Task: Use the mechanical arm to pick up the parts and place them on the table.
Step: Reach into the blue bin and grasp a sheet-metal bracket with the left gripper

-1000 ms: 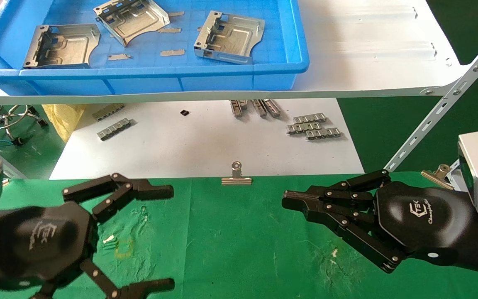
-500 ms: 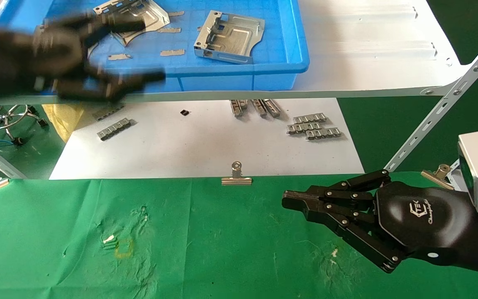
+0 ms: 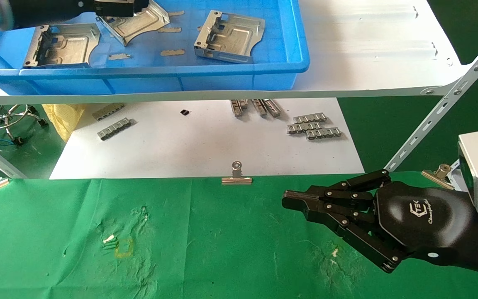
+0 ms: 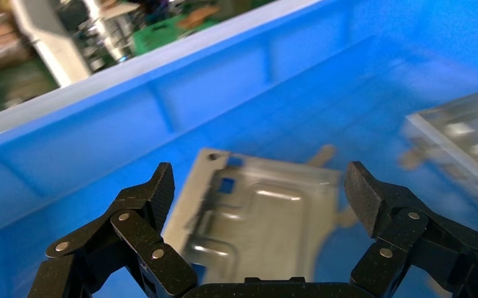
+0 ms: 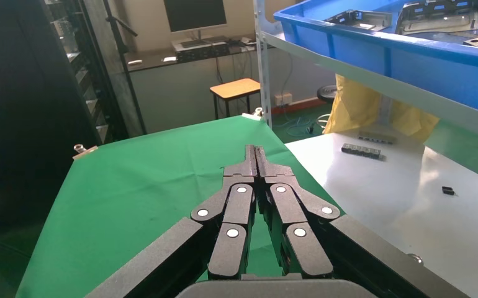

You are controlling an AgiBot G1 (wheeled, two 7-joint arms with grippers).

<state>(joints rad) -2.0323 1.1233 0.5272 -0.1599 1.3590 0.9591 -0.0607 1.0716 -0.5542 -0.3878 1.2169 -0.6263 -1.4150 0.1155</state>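
Three silver parts lie in the blue bin [image 3: 181, 79]: one at the left [image 3: 62, 45], one in the middle [image 3: 139, 23], one at the right [image 3: 230, 37]. My left gripper [image 3: 118, 7] is up over the bin, by the middle part's far edge. In the left wrist view it [image 4: 261, 186] is open and empty, its fingers spread either side of a part [image 4: 255, 217] lying below them. My right gripper [image 3: 288, 201] is shut and empty, high over the right side of the green table [image 3: 222, 249]; it also shows in the right wrist view [image 5: 256, 152].
The bin stands on a white shelf board [image 3: 367, 50] held by a slanted metal strut [image 3: 438, 120]. Below it, a white sheet holds small ribbed silver strips [image 3: 313, 126]. Binder clips [image 3: 236, 176] pin the cloth's far edge. Tiny grey slips lie in the bin [image 3: 171, 52].
My left arm has lifted from the green table's near left side up and away to the blue bin. The right arm has not moved.
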